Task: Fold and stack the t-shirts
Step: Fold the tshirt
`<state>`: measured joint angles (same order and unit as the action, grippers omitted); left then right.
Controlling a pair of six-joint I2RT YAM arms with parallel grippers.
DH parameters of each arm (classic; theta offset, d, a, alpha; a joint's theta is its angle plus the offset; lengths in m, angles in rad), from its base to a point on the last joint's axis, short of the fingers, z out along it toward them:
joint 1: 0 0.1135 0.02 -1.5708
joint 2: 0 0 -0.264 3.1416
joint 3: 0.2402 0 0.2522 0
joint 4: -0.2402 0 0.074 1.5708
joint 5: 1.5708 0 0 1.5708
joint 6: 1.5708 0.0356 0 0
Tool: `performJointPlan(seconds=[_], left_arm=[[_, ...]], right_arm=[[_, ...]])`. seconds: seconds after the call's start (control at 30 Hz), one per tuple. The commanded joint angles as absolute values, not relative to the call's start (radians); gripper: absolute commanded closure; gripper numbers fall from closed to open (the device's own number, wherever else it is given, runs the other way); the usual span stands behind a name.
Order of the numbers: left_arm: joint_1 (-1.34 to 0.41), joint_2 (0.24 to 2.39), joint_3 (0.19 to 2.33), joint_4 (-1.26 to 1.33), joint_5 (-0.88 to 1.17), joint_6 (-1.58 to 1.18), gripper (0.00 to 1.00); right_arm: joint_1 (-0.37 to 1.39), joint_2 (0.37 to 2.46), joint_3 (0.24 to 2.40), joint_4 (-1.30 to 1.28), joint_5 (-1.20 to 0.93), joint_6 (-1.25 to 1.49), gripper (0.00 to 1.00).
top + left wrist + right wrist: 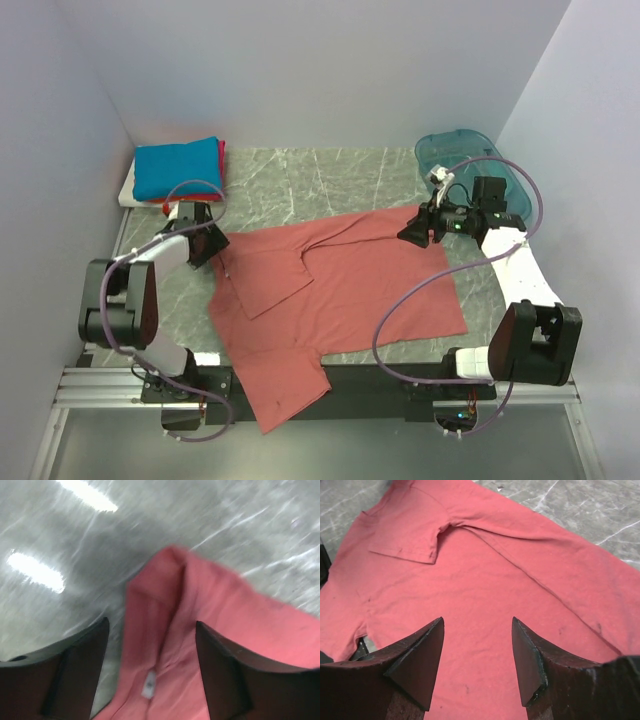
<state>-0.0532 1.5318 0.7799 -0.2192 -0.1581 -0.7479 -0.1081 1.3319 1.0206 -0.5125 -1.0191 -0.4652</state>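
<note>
The pink t-shirt (340, 290) lies spread across the middle of the worktop (330, 180). The left end effector (213, 247) and the right end effector (412, 235) stand over its far corners, both partly open and empty.

Colours on the veined grey table (330, 175)
The salmon-pink t-shirt (340, 300) is plain; the folded shirts are bright blue (178, 167), red (221, 153) and white (127, 190); the bin (470, 155) is translucent teal.
</note>
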Motion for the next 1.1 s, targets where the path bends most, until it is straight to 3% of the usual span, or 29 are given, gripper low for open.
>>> performJointPlan(seconds=[0.0, 0.07, 0.2, 0.23, 0.27, 0.3, 0.47, 0.83, 1.03, 1.07], left_arm=[[-0.046, 1.612, 0.880, -0.195, -0.129, -0.700, 0.30], [-0.044, 1.690, 0.928, -0.236, -0.127, -0.675, 0.36], [-0.044, 1.730, 0.934, -0.221, -0.160, -0.657, 0.58], [-0.044, 1.732, 0.942, -0.224, -0.163, -0.647, 0.65], [-0.044, 1.733, 0.948, -0.229, -0.175, -0.643, 0.83], [-0.044, 1.729, 0.953, -0.229, -0.178, -0.637, 0.85], [-0.046, 1.703, 1.018, -0.224, -0.229, -0.559, 0.89], [-0.046, 1.879, 1.288, -0.293, -0.186, -0.454, 0.90], [-0.044, 1.910, 1.331, -0.298, -0.172, -0.428, 0.78], [-0.044, 1.911, 1.341, -0.299, -0.169, -0.425, 0.68]], right_arm=[[-0.126, 1.342, 1.052, -0.535, -1.078, -0.483, 0.37], [-0.133, 1.342, 1.057, -0.538, -1.086, -0.486, 0.37], [-0.144, 1.338, 1.058, -0.558, -1.104, -0.500, 0.37], [-0.149, 1.338, 1.061, -0.564, -1.111, -0.505, 0.37], [-0.152, 1.338, 1.062, -0.571, -1.114, -0.509, 0.37], [-0.152, 1.339, 1.062, -0.571, -1.115, -0.511, 0.37], [-0.153, 1.361, 1.074, -0.587, -1.118, -0.523, 0.37], [-0.153, 1.425, 1.114, -0.653, -1.028, -0.581, 0.37], [-0.153, 1.445, 1.098, -0.621, -0.922, -0.598, 0.38], [-0.153, 1.443, 1.092, -0.618, -0.913, -0.603, 0.37]])
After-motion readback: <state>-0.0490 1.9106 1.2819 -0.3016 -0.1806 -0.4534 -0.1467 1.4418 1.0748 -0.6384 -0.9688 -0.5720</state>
